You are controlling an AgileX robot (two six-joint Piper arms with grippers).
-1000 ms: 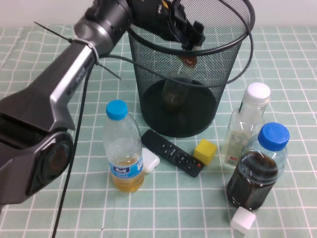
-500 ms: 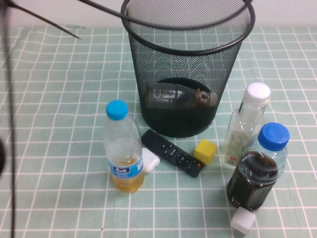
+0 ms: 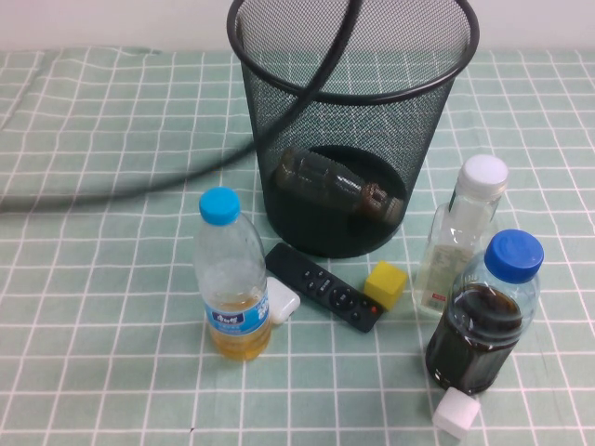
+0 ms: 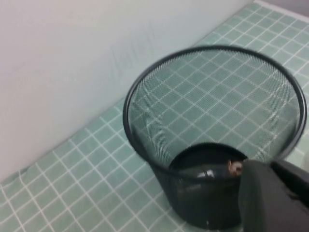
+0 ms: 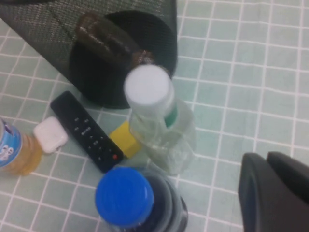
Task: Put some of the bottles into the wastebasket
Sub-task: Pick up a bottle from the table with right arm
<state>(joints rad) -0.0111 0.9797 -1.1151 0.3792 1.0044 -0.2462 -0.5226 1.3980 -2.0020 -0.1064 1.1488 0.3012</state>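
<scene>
The black wire-mesh wastebasket (image 3: 279, 56) stands at the back middle of the table. The small clear bottle (image 3: 330, 186) with the brown neck band lies on its side on the basket's base; it also shows in the left wrist view (image 4: 235, 168) and the right wrist view (image 5: 108, 41). The taller clear bottle (image 3: 462, 237) with the white cap stands upright to the right of the basket (image 5: 159, 121). My left gripper (image 4: 273, 166) is above and beside the basket's rim (image 4: 145, 82), shut and empty. My right gripper (image 5: 268, 157) hovers shut and empty, near the taller bottle. Neither gripper shows in the high view.
A blue-capped bottle of yellow liquid (image 3: 228, 279) stands front left, one of dark liquid (image 3: 483, 321) front right. A black remote (image 3: 323, 286), a yellow cube (image 3: 385, 283), a white case (image 3: 282, 301) and a white cube (image 3: 456, 413) lie in front. A black cable (image 3: 139, 190) crosses the left side.
The left arm, above the basket a second ago, has left the high view. The small bottle fell from the rim and now lies still on the basket's base.
</scene>
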